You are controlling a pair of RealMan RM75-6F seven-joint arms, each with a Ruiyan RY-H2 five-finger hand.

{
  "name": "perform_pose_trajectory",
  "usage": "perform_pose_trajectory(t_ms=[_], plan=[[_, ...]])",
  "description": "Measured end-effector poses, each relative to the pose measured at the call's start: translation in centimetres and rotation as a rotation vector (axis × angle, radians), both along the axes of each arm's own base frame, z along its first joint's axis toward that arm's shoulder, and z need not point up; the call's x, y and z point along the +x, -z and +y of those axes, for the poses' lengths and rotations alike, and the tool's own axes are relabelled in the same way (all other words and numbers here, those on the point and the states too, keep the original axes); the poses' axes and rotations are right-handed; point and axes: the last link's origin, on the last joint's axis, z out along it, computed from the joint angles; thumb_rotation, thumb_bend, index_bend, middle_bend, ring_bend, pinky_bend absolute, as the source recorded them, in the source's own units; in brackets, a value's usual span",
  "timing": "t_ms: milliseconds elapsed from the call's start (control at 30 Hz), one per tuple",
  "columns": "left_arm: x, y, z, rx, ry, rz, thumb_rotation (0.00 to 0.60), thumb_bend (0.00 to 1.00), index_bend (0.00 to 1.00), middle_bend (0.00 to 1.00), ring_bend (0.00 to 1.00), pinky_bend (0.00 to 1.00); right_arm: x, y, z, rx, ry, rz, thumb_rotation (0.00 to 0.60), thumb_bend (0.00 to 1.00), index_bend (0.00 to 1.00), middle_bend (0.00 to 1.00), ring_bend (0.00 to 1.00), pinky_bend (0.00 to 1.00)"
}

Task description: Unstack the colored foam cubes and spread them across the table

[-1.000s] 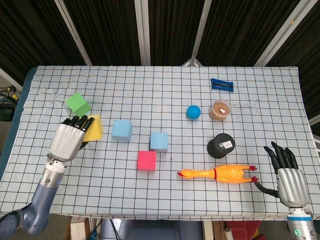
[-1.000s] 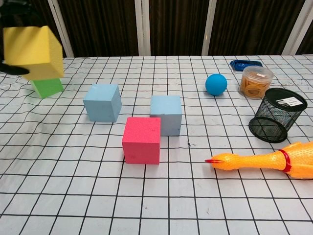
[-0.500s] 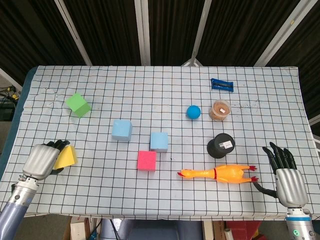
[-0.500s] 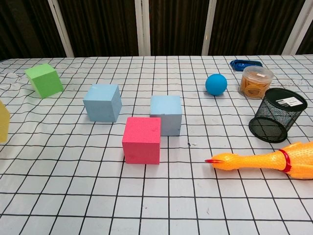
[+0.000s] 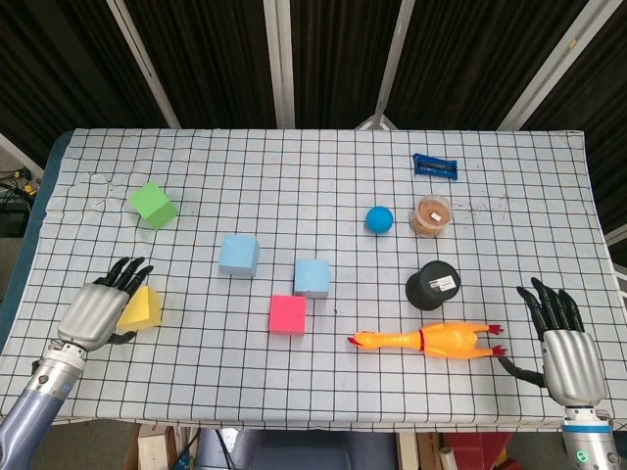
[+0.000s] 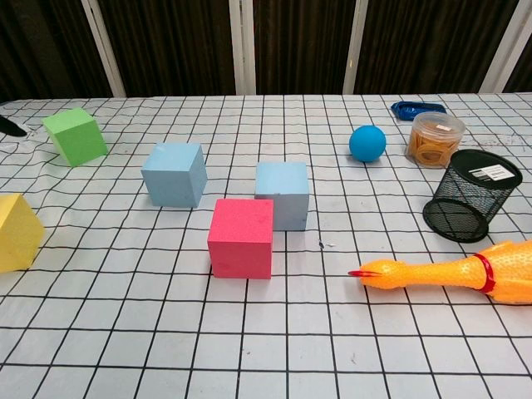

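The yellow foam cube [image 5: 142, 308] [image 6: 17, 233] sits tilted on the table near the front left. My left hand [image 5: 96, 311] lies just left of it, fingers [image 5: 127, 273] spread and off the cube. The green cube [image 5: 154, 205] [image 6: 75, 135] stands alone at the far left. Two light blue cubes [image 5: 239, 255] [image 5: 312, 277] and a pink cube [image 5: 288, 314] [image 6: 241, 237] stand apart near the middle, none stacked. My right hand [image 5: 566, 345] hovers open at the front right edge, holding nothing.
A blue ball [image 5: 379, 219], a jar of rubber bands [image 5: 430, 215], a black mesh cup [image 5: 433, 285], a rubber chicken [image 5: 426, 339] and a blue clip [image 5: 435, 165] occupy the right half. The table's front edge runs close to both hands.
My left hand carried the yellow cube from beside the green cube down to the front left, set it on the table and spread its fingers off it. The right hand stayed put.
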Motion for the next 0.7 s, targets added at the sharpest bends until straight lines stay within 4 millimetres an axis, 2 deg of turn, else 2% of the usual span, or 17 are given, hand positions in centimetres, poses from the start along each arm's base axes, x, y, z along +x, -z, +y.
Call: perform_pose_trajectory(t_ms=[200, 300, 433, 533, 700], plan=[[1.0, -3.7, -2.0, 0.133, 0.041, -0.130, 0.600, 0.00, 0.06, 0.00, 0.00, 0.31, 0.1, 0.0, 0.1, -0.001, -0.004, -0.002, 0.600, 0.04, 0.11, 0.00, 0.06, 0.00], [-0.1, -6.1, -4.5, 0.250, 0.021, -0.172, 0.600, 0.00, 0.06, 0.00, 0.00, 0.27, 0.2, 0.1, 0.1, 0.007, -0.007, 0.000, 0.600, 0.04, 0.11, 0.00, 0.06, 0.00], [-3.1, -8.4, -9.4, 0.388, -0.109, -0.205, 0.600, 0.00, 0.05, 0.00, 0.00, 0.22, 0.3, 0.3, 0.1, 0.015, -0.017, 0.004, 0.600, 0.04, 0.11, 0.00, 0.06, 0.00], [-4.6, -8.8, -11.3, 0.429, -0.169, -0.187, 0.600, 0.00, 0.06, 0.00, 0.00, 0.21, 0.5, 0.4, 0.2, 0.018, -0.027, 0.001, 0.600, 0.04, 0.11, 0.00, 0.06, 0.00], [-5.3, -7.8, -11.9, 0.450, -0.165, -0.188, 0.600, 0.00, 0.06, 0.00, 0.00, 0.21, 0.8, 0.2, 0.3, 0.011, -0.041, -0.006, 0.600, 0.04, 0.11, 0.00, 0.06, 0.00]])
